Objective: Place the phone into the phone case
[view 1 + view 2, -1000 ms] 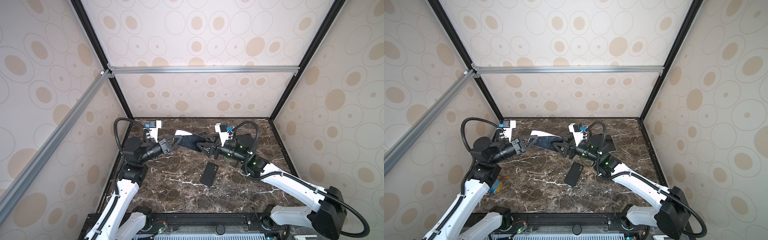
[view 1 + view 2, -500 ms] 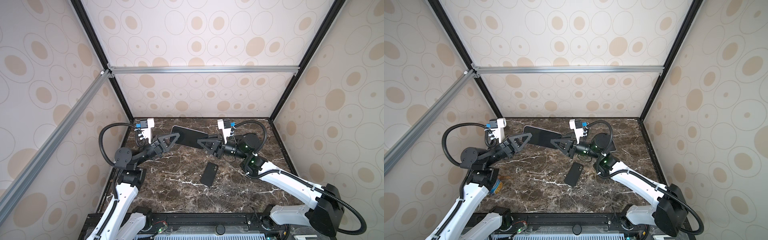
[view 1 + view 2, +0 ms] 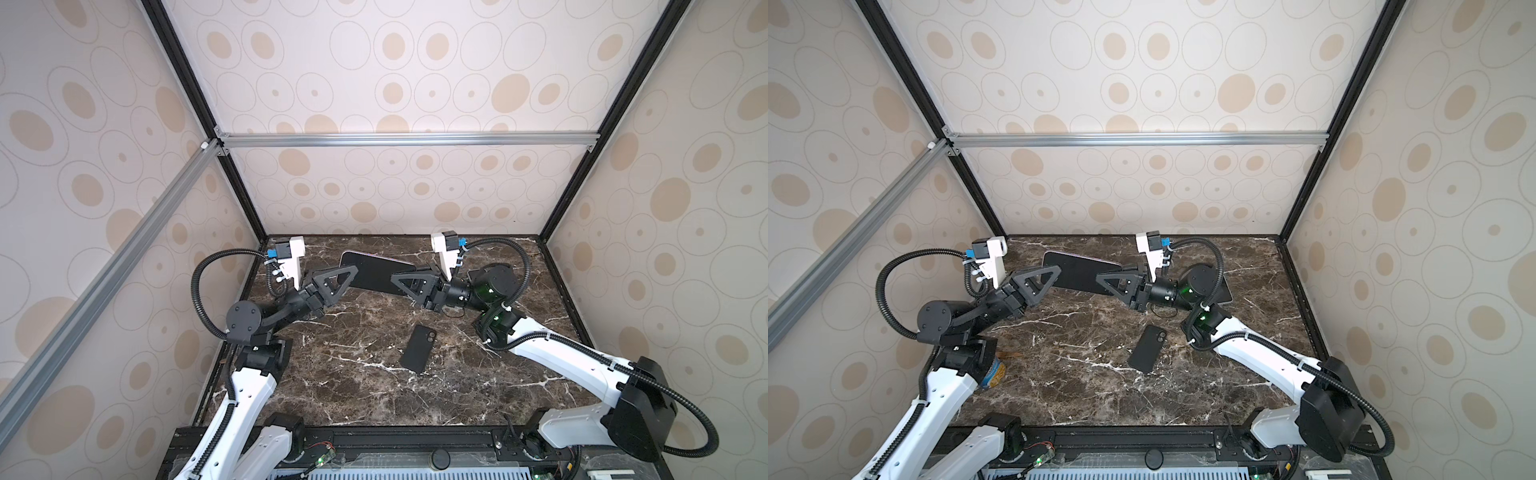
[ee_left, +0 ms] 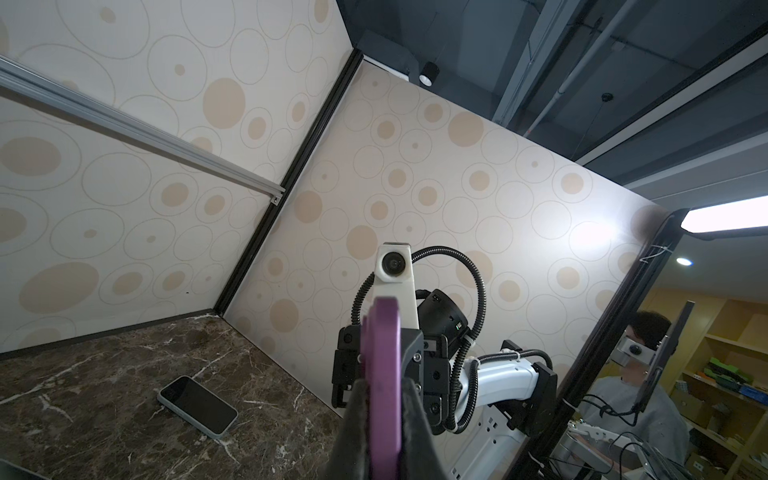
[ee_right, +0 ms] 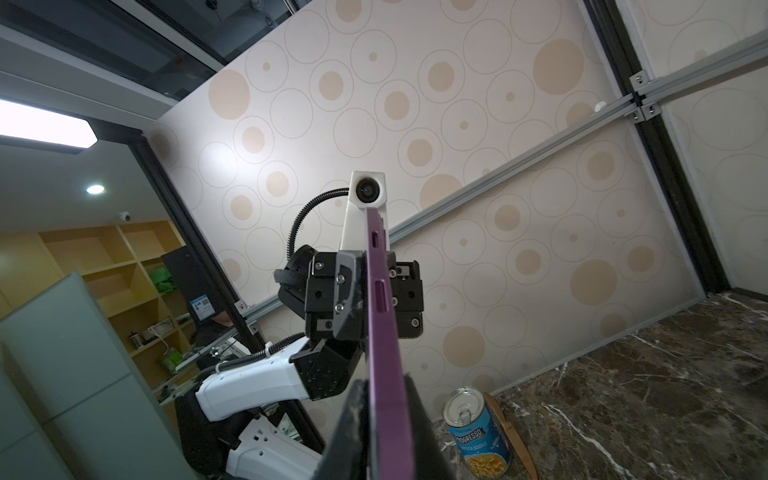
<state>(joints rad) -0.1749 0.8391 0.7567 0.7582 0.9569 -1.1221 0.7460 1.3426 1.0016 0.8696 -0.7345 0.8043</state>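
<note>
Your right gripper (image 3: pixel 397 279) has just pinched the phone (image 3: pixel 374 270) your left gripper (image 3: pixel 351 274) grips; the phone case (image 3: pixel 417 348) lies free.

White-shelled arm links (image 3: pixel 249 399), black drum-shaped joints (image 3: pixel 244 322), black ribbed cable conduits (image 3: pixel 194 291) behind each wrist, black triangular open-frame fingers (image 3: pixel 331 298), silver screws (image 5: pixel 340 279) just behind them, white boxy camera housings (image 3: pixel 296 259) with blue plugs (image 3: pixel 272 253) above, green indicator lights (image 3: pixel 1187 291) further back.

phone (image 3: pixel 374 275): turning from edge-on to screen facing up, rising slightly | right gripper (image 3: pixel 400 280): closing onto its end | left gripper (image 3: pixel 347 279): tilting upward and drawing back outward
</note>
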